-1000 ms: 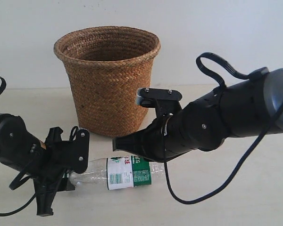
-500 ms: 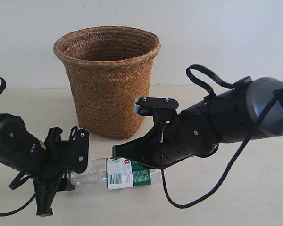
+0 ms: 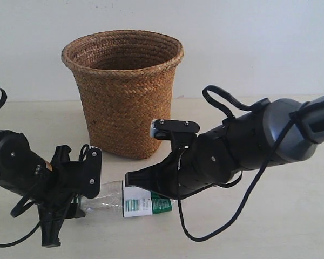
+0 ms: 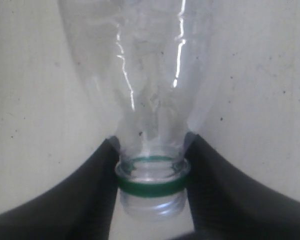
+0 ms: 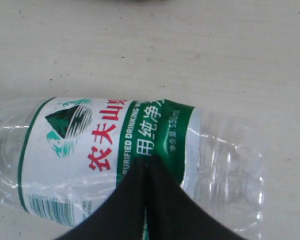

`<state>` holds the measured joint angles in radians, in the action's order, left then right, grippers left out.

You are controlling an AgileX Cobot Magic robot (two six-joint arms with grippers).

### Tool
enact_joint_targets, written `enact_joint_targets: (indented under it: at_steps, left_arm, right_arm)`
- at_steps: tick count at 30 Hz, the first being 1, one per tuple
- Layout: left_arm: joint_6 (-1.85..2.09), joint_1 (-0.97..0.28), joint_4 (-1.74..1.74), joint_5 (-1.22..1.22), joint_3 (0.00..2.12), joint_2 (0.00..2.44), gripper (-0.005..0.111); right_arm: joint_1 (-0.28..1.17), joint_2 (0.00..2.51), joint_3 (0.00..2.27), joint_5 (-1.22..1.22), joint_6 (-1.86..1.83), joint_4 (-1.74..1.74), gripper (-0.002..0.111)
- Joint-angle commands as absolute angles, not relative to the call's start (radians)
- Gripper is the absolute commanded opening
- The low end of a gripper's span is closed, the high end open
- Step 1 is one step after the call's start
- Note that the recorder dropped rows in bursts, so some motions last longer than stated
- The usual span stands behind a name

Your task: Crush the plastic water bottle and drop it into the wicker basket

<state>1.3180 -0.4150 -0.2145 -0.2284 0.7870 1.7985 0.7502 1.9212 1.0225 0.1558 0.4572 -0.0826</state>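
Observation:
The plastic water bottle lies on its side on the table in front of the wicker basket. My left gripper is shut on the bottle's neck, just at the green ring; the threaded mouth shows no cap. My right gripper is shut, its two fingers pressed together with nothing between them. Their tip rests on the white-and-green label of the bottle, over its middle. The arm hides the bottle's far end in the exterior view.
The basket stands upright behind the bottle, its open rim well above both grippers. A black cable from the right arm loops down onto the pale table. A white wall runs behind the table.
My right arm has come down, bringing its shut fingers onto the bottle's label. The left gripper and the basket have not moved.

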Motion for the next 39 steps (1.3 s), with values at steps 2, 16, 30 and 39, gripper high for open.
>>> enact_joint_targets:
  at_steps: [2, 16, 30, 39]
  left_arm:
    - [1.318, -0.419, -0.218, -0.221, 0.791, 1.797, 0.004]
    - [1.318, -0.419, -0.218, -0.225, 0.791, 1.797, 0.004]
    - [1.318, -0.419, -0.218, -0.225, 0.791, 1.797, 0.004]
    - [1.318, -0.419, -0.218, -0.225, 0.791, 1.797, 0.004]
  right_arm:
    - [0.753, 1.990, 1.005, 0.257, 0.457, -0.096, 0.000]
    - [0.753, 2.060, 1.014, 0.319, 0.449, -0.152, 0.000]
    - [0.753, 1.792, 1.039, 0.301, 0.393, -0.145, 0.000]
    - [0.800, 1.751, 1.080, 0.277, 0.389, -0.153, 0.000]
